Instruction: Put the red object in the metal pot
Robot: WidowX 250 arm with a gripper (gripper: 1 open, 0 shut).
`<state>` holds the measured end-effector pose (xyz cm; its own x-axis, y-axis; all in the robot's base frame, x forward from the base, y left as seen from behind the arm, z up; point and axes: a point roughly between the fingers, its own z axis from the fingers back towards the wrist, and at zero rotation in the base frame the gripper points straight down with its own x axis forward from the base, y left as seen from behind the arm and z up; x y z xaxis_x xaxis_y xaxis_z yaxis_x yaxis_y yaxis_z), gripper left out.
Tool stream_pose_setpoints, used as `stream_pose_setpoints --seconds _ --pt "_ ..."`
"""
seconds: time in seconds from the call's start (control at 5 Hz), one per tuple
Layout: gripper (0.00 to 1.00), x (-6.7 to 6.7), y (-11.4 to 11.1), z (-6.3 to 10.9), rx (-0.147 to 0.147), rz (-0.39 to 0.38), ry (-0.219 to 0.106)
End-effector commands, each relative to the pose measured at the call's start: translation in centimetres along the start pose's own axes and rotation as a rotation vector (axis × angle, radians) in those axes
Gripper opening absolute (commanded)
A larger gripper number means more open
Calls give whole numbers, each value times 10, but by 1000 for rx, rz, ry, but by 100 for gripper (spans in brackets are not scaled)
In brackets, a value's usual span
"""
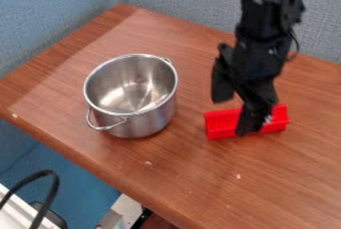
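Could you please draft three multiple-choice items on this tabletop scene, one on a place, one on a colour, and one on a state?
1. Where does the red object lie?
A. Inside the pot
B. On the table, to the right of the pot in the picture
C. On the floor

2. What colour is the metal pot?
A. Shiny silver
B. Black
C. Blue

3. How is the gripper?
A. Shut on the pot's handle
B. Out of view
C. Open, pointing down over the red object

Answers: 1 B, the block rests on the wooden table. 2 A, it is bare steel. 3 C, its fingers stand apart above the block.
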<state>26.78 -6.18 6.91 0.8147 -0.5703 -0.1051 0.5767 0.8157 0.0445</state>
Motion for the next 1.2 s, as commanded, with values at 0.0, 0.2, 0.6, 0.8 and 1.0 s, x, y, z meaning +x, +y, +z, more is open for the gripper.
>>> stream_pose_setpoints --seconds 0.0,0.2,0.6,0.8,1.0 --pt "100 19 11 16 47 14 -50" --pt "100 26 19 15 57 29 -53" --pt "100 25 35 12 77 -47 -55" --pt "100 24 42 11 88 -78 -60" --pt "100 24 41 11 91 -84 -60"
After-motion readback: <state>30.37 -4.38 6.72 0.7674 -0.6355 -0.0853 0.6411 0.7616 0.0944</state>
